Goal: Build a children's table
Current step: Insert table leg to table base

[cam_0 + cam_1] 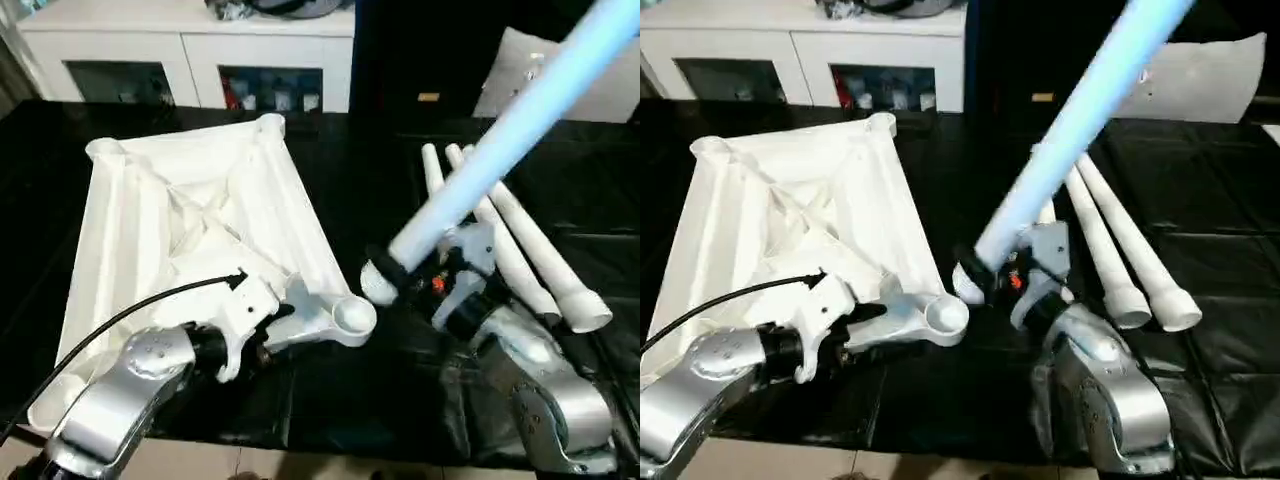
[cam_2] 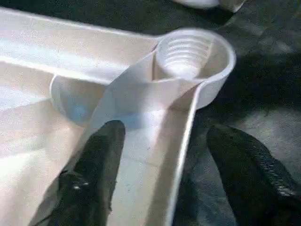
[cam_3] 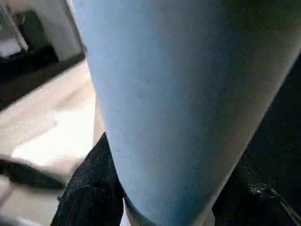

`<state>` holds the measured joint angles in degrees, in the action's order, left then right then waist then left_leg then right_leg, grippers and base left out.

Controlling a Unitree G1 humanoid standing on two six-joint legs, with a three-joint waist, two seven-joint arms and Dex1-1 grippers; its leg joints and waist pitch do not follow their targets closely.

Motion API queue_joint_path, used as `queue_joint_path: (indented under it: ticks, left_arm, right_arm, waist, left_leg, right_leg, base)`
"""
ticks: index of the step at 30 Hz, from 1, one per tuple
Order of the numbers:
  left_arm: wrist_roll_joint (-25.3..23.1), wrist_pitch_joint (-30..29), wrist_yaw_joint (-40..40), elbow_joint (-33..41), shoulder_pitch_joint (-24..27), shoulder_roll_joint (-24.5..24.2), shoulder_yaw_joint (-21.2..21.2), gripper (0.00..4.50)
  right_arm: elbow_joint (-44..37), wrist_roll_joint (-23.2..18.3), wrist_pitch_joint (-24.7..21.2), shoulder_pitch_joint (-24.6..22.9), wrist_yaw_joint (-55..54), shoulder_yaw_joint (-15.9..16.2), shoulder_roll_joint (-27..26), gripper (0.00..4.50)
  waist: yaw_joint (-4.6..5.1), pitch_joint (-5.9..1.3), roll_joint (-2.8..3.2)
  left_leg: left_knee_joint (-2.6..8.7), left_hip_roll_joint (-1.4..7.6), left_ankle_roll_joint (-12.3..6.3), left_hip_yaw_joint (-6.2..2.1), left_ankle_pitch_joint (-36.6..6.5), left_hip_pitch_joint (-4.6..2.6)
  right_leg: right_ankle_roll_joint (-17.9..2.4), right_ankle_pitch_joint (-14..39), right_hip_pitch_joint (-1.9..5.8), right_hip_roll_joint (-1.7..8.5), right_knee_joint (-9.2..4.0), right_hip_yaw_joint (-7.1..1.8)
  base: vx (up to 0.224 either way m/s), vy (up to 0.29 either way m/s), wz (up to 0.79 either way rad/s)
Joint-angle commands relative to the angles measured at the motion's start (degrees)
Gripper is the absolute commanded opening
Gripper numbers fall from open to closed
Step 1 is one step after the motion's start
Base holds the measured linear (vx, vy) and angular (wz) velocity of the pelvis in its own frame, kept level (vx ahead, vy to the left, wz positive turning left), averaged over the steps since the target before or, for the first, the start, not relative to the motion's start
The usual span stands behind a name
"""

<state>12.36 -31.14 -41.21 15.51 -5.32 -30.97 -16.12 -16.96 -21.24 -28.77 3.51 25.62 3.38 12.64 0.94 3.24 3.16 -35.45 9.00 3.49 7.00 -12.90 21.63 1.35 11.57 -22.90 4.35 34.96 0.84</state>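
Observation:
The white table top (image 1: 190, 210) lies upside down on the black padded surface, its X ribs facing up. My left gripper (image 2: 167, 132) is open at the top's near right corner. One finger (image 2: 94, 174) is inside the rim, the other outside it, just short of the round threaded socket (image 2: 186, 54). My right gripper (image 1: 420, 275) is shut on a long white leg (image 1: 520, 120). The leg slants up toward the back right. Its lower end (image 1: 378, 283) hangs close beside that corner socket (image 1: 352, 314), apart from it.
Three more white legs (image 1: 540, 250) lie side by side on the black surface (image 1: 350, 390) behind my right gripper. A white cabinet (image 1: 190, 50) stands behind the table. A black cable (image 1: 130, 310) runs along my left forearm.

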Motion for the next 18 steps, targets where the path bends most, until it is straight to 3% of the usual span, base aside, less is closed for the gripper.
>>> queue_joint_path:
  ticks: [1, 3, 5, 6, 8, 10, 11, 12, 13, 15, 18]
  left_arm:
    - [0.4, -0.2, -1.3, -0.2, -0.6, -0.4, -0.1, 2.87]
    - [-0.1, 0.9, -2.1, -1.3, -1.2, -0.6, -0.6, 2.70]
    - [-0.4, 1.3, -2.6, -2.0, -1.5, -0.7, -0.6, 2.50]
    - [-0.2, 1.0, -3.0, -1.9, -1.4, -1.2, -0.4, 2.42]
    - [-0.1, 0.8, -3.1, -1.6, -1.0, -1.6, -0.2, 2.13]
    - [0.1, 0.6, -3.0, -1.4, -0.8, -1.7, -0.1, 2.05]
    - [0.0, 0.3, -3.0, -1.2, -0.6, -1.9, -0.1, 1.96]
    - [-0.1, 0.1, -3.0, -1.1, -0.4, -2.1, -0.1, 1.96]
    - [-0.2, 0.1, -3.0, -1.1, -0.4, -2.1, -0.1, 1.84]
    - [-1.0, 0.1, -2.9, -1.7, -0.2, -2.5, -0.3, 1.60]
    - [-2.0, 0.4, -2.3, -2.7, -0.4, -2.6, -0.7, 1.48]
  right_arm:
    - [-1.3, 0.2, 0.0, -0.4, 1.4, 1.4, 0.6, 1.94]
    - [-2.4, 0.8, 0.5, -1.3, 2.4, 2.1, 1.7, 1.94]
    - [-3.3, 0.9, 0.0, -1.7, 2.8, 2.2, 2.6, 1.94]
    - [-3.3, 1.0, -0.5, -1.8, 2.9, 2.3, 3.2, 1.94]
    - [-2.8, 1.9, 0.2, -1.6, 2.5, 2.6, 3.5, 1.94]
    - [-2.3, 2.2, 0.4, -1.4, 2.3, 2.6, 3.4, 1.94]
    - [-2.3, 1.9, 0.3, -1.2, 2.1, 2.5, 3.3, 1.94]
    - [-2.4, 1.7, 0.1, -0.9, 2.0, 2.5, 3.1, 1.94]
    - [-2.5, 1.7, 0.0, -0.9, 2.0, 2.5, 3.1, 1.94]
    - [-2.6, 1.9, 0.1, -0.5, 2.0, 3.0, 3.1, 1.94]
    - [-2.5, 2.4, 0.4, -0.2, 2.2, 3.7, 3.3, 1.94]
  waist:
    - [-0.25, -3.24, -0.15]
    - [-0.20, -2.62, 0.33]
    - [-0.05, -2.18, 0.11]
    - [0.07, -1.84, 0.03]
    - [0.26, -1.76, -0.07]
    - [0.33, -1.74, 0.00]
    - [0.34, -1.82, -0.39]
    - [0.28, -1.86, -0.39]
    - [0.23, -1.97, -0.17]
    - [0.23, -2.16, -0.61]
    - [0.12, -2.34, -0.75]
  left_leg:
    - [4.14, 1.44, -2.49, 0.28, 1.3, -0.16]
    - [4.68, 1.86, -2.51, 0.37, -3.8, -0.26]
    - [5.08, 2.06, -1.93, 0.46, -8.0, -0.33]
    - [5.45, 2.20, -1.05, 0.43, -11.7, -0.44]
    - [5.55, 2.24, -0.25, 0.42, -13.5, -0.54]
    - [5.64, 2.24, 0.05, 0.38, -14.1, -0.48]
    - [5.62, 2.26, -0.01, 0.42, -13.8, -0.43]
    - [5.63, 2.31, -0.09, 0.42, -13.1, -0.44]
    - [5.57, 2.31, -0.16, 0.42, -12.0, -0.46]
    - [5.46, 2.29, -0.53, 0.51, -9.9, -0.34]
    - [5.25, 2.25, -1.41, 0.65, -6.9, -0.36]
  right_leg:
    - [-15.3, -10.7, 3.67, 1.73, -2.46, -1.13]
    - [-15.4, -3.1, 3.46, 1.94, -3.11, -1.19]
    - [-14.7, 3.5, 3.29, 2.07, -3.61, -1.35]
    - [-13.6, 10.4, 3.05, 2.13, -4.06, -1.43]
    - [-12.3, 14.3, 2.76, 2.10, -4.34, -1.56]
    - [-11.5, 15.7, 2.59, 2.12, -4.49, -1.60]
    - [-11.3, 15.6, 2.57, 2.09, -4.54, -1.63]
    - [-11.3, 14.9, 2.46, 2.07, -4.46, -1.66]
    - [-11.5, 13.1, 2.45, 2.04, -4.31, -1.66]
    - [-12.1, 9.6, 2.58, 1.91, -4.09, -1.62]
    - [-13.0, 5.6, 2.76, 1.92, -3.78, -1.55]
  base:
    - [0.000, 0.000, 0.00]
    - [0.000, 0.000, 0.00]
    - [0.000, 0.000, 0.00]
    - [0.000, 0.000, 0.00]
    - [0.000, 0.000, 0.00]
    - [0.000, 0.000, 0.00]
    - [0.000, 0.000, 0.00]
    - [0.000, 0.000, 0.00]
    - [0.000, 0.000, 0.00]
    - [0.000, 0.000, 0.00]
    - [0.000, 0.000, 0.00]
